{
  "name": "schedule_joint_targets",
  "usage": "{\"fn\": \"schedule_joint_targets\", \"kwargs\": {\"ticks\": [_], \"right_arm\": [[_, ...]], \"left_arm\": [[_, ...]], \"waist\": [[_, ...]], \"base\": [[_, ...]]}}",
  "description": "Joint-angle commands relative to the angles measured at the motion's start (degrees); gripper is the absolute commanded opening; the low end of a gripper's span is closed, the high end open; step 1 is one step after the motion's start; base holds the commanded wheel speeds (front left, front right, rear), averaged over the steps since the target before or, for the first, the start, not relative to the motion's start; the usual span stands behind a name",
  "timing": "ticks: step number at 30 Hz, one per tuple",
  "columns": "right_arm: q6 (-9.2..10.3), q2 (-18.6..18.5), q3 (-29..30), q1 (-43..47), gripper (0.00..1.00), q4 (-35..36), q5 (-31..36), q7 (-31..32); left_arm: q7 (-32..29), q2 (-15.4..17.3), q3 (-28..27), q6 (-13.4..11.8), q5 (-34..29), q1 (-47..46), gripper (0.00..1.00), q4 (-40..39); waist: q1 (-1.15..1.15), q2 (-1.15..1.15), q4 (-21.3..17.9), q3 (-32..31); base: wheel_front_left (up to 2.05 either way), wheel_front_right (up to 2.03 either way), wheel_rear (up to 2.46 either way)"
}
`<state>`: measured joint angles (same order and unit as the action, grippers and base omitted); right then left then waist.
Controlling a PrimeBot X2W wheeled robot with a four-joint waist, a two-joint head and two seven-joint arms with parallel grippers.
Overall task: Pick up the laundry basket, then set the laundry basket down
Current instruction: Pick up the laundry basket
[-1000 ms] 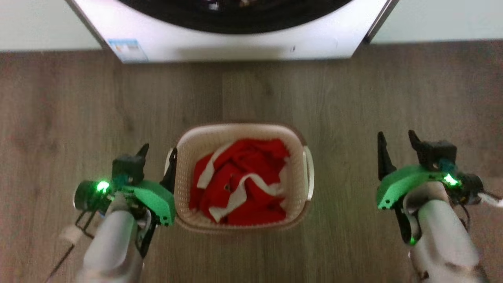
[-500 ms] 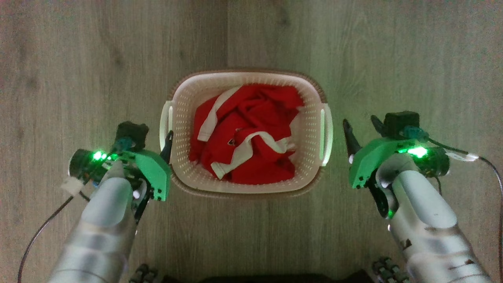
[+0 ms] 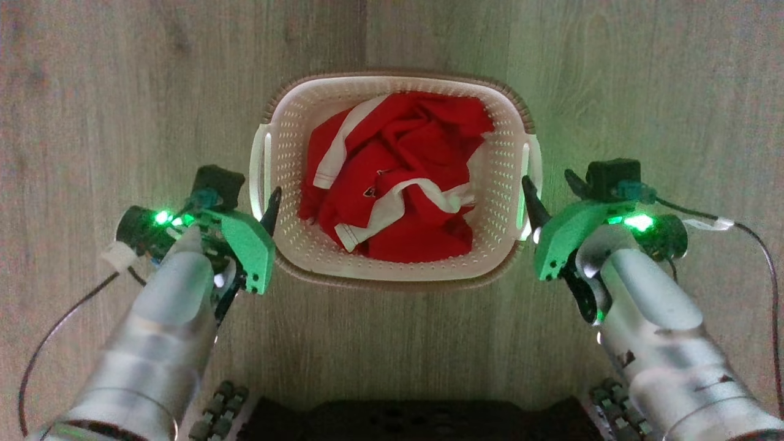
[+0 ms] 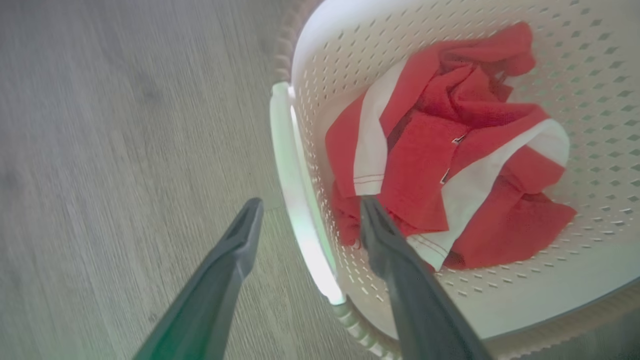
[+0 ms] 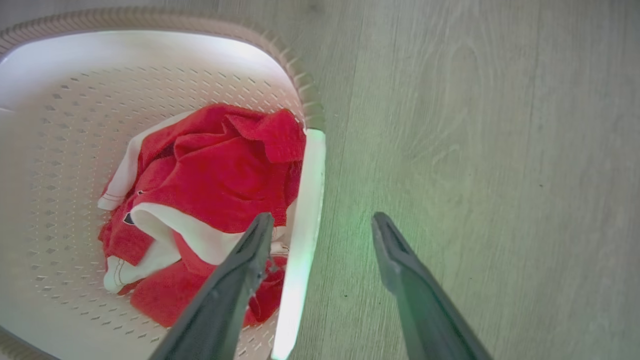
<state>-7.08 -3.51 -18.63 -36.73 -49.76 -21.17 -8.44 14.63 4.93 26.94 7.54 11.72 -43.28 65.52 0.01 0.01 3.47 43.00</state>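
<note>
The laundry basket (image 3: 392, 277) stands on the wooden floor in the middle of the head view, cream and perforated with a brown rim, holding a red and white garment (image 3: 398, 177). My left gripper (image 3: 245, 196) is open beside its left loop handle (image 3: 258, 165). In the left wrist view that handle (image 4: 300, 220) lies in line between the fingers of the left gripper (image 4: 310, 201). My right gripper (image 3: 549, 182) is open at the right handle (image 3: 531, 165). In the right wrist view the handle (image 5: 306, 200) lies between the fingers of the right gripper (image 5: 322, 217), close to the inner one.
Grey-brown wooden floor (image 3: 643, 79) surrounds the basket on all sides. My dark base (image 3: 416, 419) fills the bottom edge of the head view. Thin cables (image 3: 753, 239) trail from both wrists.
The head camera has tilted down, so the washing machine has left the picture. My right gripper has come in leftward to the basket's right handle; the left stays at the left handle. Both stay open.
</note>
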Motion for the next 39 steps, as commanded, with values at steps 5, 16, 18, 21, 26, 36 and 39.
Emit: {"fn": "schedule_joint_targets", "kwargs": {"ticks": [5,16,18,21,26,36,39], "right_arm": [[-0.41,0.6,-2.8,0.2,1.0,-1.0,-2.8,-1.0],[-0.41,0.6,-4.6,-1.9,1.0,-3.8,-4.1,-2.3],[-0.41,0.6,-4.8,-2.3,1.0,-4.2,-4.1,-2.4],[-0.41,0.6,-5.0,-2.7,1.0,-4.6,-4.3,-2.4],[-0.41,0.6,-5.5,-3.0,1.0,-5.2,-4.7,-2.3],[-0.41,0.6,-6.4,-1.9,1.0,-5.3,-6.0,-2.3],[-0.41,0.6,-6.8,-1.4,1.0,-5.0,-6.3,-2.3]], "left_arm": [[0.4,2.2,0.3,-0.1,4.4,-1.1,1.0,0.0],[0.4,2.1,6.3,-0.1,9.8,-2.5,1.0,1.3],[0.4,2.2,7.6,-0.1,11.1,-2.8,1.0,1.6],[0.4,2.4,9.5,-0.1,12.9,-3.3,1.0,1.9],[0.4,2.8,12.3,-0.1,15.7,-4.2,1.0,2.1],[0.4,3.3,16.0,-0.1,19.5,-4.6,1.0,2.3],[0.4,3.5,16.7,-0.1,20.4,-4.6,1.0,2.4]], "waist": [[-0.01,-0.01,0.3,1.6],[-0.01,-0.01,0.5,3.1],[-0.01,-0.01,0.5,3.3],[-0.01,-0.01,0.6,3.8],[-0.01,-0.01,0.8,4.3],[-0.01,-0.01,0.8,4.0],[-0.01,-0.01,0.6,3.7]], "base": [[0.0,0.0,0.0],[0.0,0.0,0.0],[0.0,0.0,0.0],[0.0,0.0,0.0],[0.0,0.0,0.0],[0.0,0.0,0.0],[0.0,0.0,0.0]]}}
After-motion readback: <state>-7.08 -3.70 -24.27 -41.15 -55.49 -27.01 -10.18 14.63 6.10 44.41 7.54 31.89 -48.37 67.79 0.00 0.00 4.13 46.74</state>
